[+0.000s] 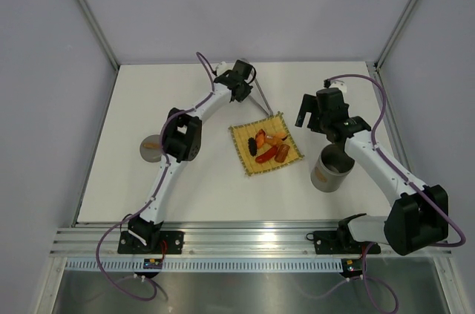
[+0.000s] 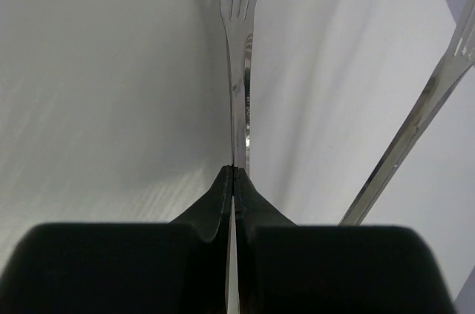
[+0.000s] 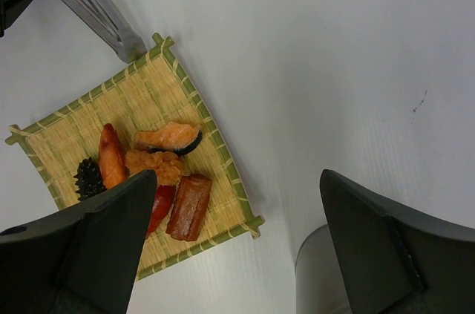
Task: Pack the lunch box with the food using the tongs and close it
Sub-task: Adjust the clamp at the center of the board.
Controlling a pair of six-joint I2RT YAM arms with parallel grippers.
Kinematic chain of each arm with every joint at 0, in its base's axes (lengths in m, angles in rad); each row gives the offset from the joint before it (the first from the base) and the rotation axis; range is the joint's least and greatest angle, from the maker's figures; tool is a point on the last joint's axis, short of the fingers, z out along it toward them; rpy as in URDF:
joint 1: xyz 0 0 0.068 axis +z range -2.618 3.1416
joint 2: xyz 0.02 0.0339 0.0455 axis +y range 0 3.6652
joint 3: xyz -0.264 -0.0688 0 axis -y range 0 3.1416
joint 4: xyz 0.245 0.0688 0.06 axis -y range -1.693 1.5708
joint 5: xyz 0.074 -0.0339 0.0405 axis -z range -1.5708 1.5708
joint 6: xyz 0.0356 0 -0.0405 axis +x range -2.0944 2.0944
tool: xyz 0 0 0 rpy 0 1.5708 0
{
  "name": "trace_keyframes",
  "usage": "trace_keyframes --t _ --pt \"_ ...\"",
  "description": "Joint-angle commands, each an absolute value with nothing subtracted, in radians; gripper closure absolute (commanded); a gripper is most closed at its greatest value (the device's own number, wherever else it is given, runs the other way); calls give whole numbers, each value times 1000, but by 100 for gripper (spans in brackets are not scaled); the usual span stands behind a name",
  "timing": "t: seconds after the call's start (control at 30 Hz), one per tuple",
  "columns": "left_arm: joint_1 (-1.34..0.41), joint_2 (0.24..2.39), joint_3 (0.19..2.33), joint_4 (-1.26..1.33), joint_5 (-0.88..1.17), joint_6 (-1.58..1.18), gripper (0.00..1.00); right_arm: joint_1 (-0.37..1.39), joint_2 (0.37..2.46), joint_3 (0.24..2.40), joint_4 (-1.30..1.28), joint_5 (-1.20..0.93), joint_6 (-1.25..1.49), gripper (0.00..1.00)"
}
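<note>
The slim silver tongs [image 1: 263, 102] lie on the table behind the mat, joined end towards its far corner. My left gripper [image 1: 241, 93] is shut on one arm of the tongs [image 2: 239, 91]; its black fingers [image 2: 223, 195] meet on the metal, and the other arm [image 2: 415, 128] splays off to the right. The food [image 1: 269, 145], orange, red and one dark piece, sits on the mat. The grey lunch box [image 1: 332, 168] stands upright to the right of the mat. My right gripper [image 3: 237, 203] hangs open between the food [image 3: 167, 137] and the lunch box [image 3: 319, 277], holding nothing.
The yellow woven mat [image 1: 249, 162] with a green edge lies mid-table. A shallow round grey lid [image 1: 151, 147] rests at the left, partly behind the left arm. The enclosure's walls and frame posts surround the table.
</note>
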State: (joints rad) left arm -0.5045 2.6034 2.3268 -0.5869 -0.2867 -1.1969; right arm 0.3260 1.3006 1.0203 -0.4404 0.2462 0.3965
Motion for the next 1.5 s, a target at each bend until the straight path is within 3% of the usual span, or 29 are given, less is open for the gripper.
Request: trace_keyframes --t 0.0,1.4,1.47 --pt "-525 2491 2353 -502 -273 -1193 100 321 1258 1031 -437 268 393 0" --pt "-696 2666 2497 -425 -193 -1322 100 321 1232 1017 -451 287 420 1" --pt "-699 2671 2499 -426 -189 -1322 93 322 1224 1015 -460 288 422 0"
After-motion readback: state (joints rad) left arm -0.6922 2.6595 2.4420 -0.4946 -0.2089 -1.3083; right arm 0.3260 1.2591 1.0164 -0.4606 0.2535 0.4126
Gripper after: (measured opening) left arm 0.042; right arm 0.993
